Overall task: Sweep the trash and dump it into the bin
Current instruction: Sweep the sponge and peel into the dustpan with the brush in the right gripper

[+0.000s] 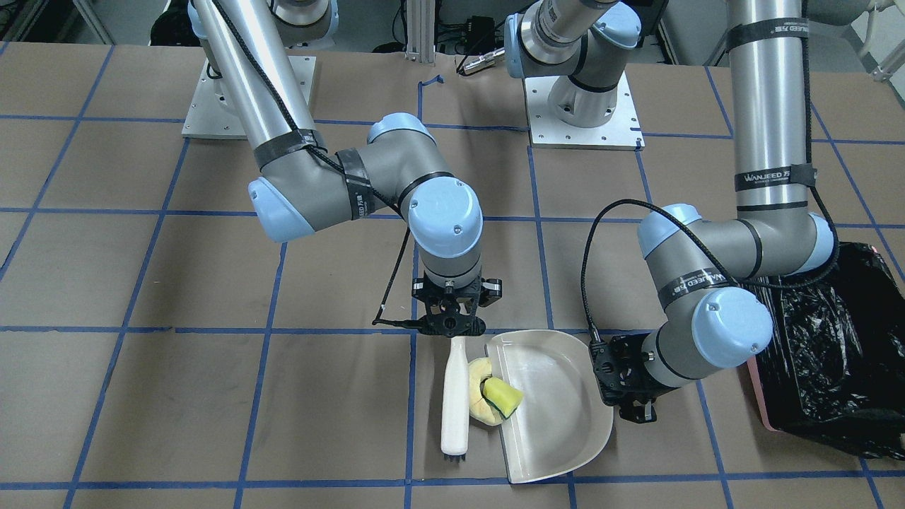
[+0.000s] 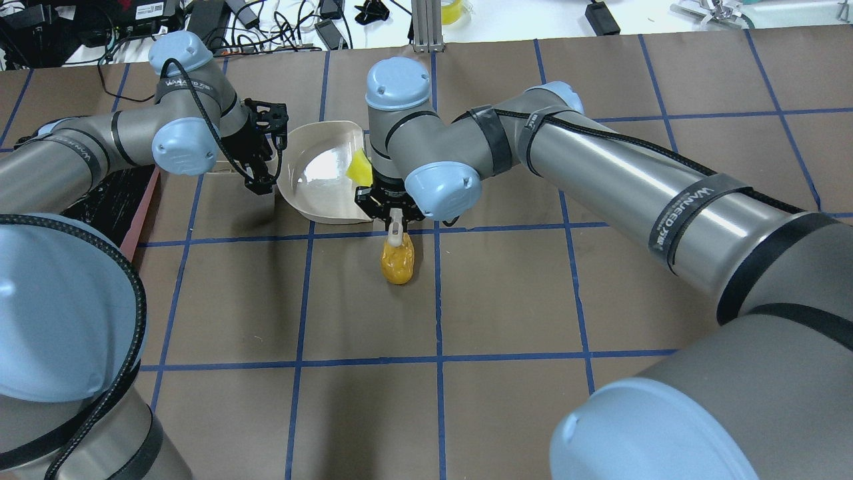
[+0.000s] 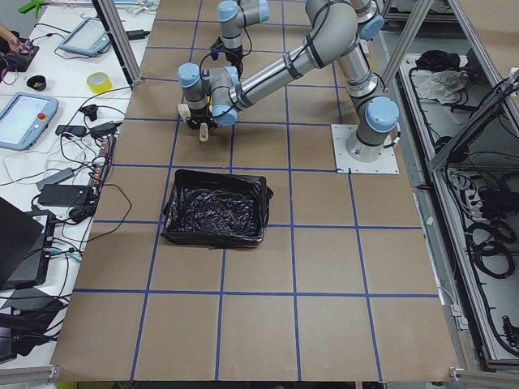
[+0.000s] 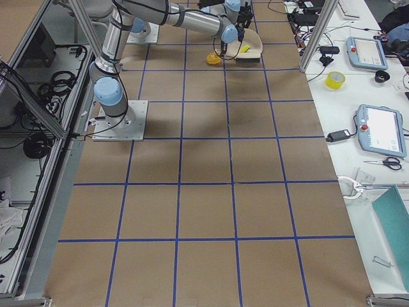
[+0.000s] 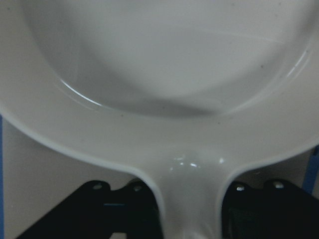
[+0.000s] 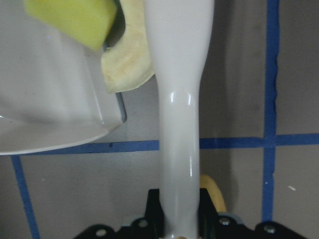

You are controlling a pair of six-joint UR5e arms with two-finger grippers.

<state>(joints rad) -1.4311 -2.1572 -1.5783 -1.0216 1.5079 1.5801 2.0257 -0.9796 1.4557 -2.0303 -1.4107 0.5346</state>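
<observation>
My right gripper (image 1: 450,324) is shut on the white handle of a brush (image 1: 454,396) that is held up off the table beside the off-white dustpan (image 1: 558,417). The pale melon-like slice (image 1: 479,396) sits between the brush and the pan's lip. The yellow-green wedge (image 1: 503,398) rests on the lip, partly inside. The yellow-orange lump (image 2: 397,261) lies on the table on the robot's side of my right gripper (image 2: 393,215), apart from the pan. My left gripper (image 1: 623,385) is shut on the dustpan's handle (image 5: 192,199). The bin (image 1: 827,353), lined in black plastic, stands beyond my left arm.
The table is brown paper with a grid of blue tape. The bin (image 3: 215,209) stands on the robot's left side of the table, a short way from the dustpan. Both arm bases (image 1: 583,113) are mounted at the table's robot-side edge.
</observation>
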